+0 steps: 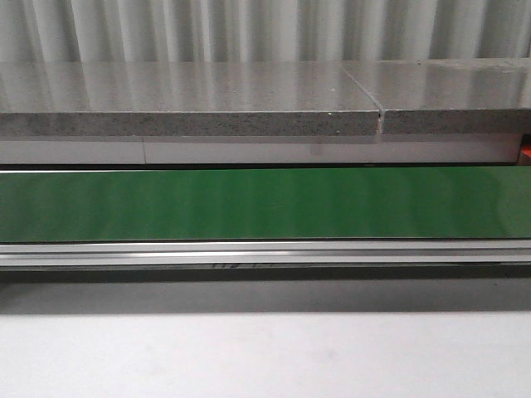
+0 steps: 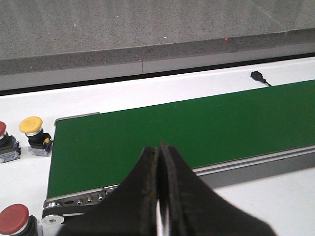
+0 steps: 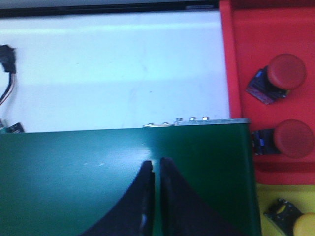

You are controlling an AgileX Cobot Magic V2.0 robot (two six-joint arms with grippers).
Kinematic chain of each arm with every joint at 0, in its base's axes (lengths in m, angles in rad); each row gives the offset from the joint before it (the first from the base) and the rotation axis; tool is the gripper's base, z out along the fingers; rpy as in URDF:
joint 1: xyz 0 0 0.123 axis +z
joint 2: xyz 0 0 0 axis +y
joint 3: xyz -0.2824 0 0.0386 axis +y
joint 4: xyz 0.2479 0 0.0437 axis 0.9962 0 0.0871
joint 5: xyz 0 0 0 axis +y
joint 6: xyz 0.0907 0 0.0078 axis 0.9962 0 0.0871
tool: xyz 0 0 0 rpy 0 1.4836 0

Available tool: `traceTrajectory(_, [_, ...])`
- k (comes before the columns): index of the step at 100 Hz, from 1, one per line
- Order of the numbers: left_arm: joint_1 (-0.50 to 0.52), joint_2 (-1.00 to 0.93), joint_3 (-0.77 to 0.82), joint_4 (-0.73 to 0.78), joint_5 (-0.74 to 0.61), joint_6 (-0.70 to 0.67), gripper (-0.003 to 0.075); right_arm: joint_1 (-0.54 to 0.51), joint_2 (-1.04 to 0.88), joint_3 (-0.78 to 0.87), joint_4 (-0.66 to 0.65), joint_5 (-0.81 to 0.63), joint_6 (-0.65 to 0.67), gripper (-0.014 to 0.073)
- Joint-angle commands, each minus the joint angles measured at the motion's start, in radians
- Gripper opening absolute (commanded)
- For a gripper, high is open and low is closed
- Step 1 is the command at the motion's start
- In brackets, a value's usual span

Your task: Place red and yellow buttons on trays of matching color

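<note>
In the left wrist view my left gripper (image 2: 159,147) is shut and empty above the green belt (image 2: 197,132). Beyond the belt's end, on the white table, stand a yellow button (image 2: 32,129), a red button (image 2: 15,219) and part of another red button (image 2: 3,141). In the right wrist view my right gripper (image 3: 156,163) is shut and empty over the belt (image 3: 98,167). Past the belt's end a red tray (image 3: 241,49) holds two red buttons (image 3: 283,73) (image 3: 290,139). A yellow tray (image 3: 268,194) beside it holds a yellow button (image 3: 298,223). The front view shows no gripper and no button.
The green conveyor belt (image 1: 265,203) runs across the front view with a metal rail (image 1: 265,253) along its near side. A grey stone ledge (image 1: 191,108) lies behind it. A black cable end (image 2: 258,77) lies on the white table (image 2: 147,93) beyond the belt.
</note>
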Motion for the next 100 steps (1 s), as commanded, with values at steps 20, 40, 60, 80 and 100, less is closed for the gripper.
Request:
traceTrajectory(20, [-0.008,0.01,-0.025,-0.011,-0.081,-0.002,-0.002,0.113,-0.138,0.052,-0.01,-0.017,-0.008,0.0023])
traceTrajectory(40, [-0.008,0.01,-0.025,-0.011,-0.081,-0.002,-0.002,0.167,-0.28,0.195,-0.01,-0.043,-0.008,0.0023])
traceTrajectory(60, [-0.008,0.01,-0.025,-0.011,-0.081,-0.002,-0.002,0.168,-0.46,0.336,-0.01,-0.105,-0.008,0.0023])
traceTrajectory(80, [-0.008,0.01,-0.025,-0.011,-0.081,-0.002,-0.002,0.168,-0.664,0.452,-0.002,-0.139,-0.008,0.0023])
traceTrajectory(100, [-0.008,0.01,-0.025,-0.011,-0.081,-0.002,-0.002,0.168,-0.869,0.578,0.003,-0.143,-0.008,0.0023])
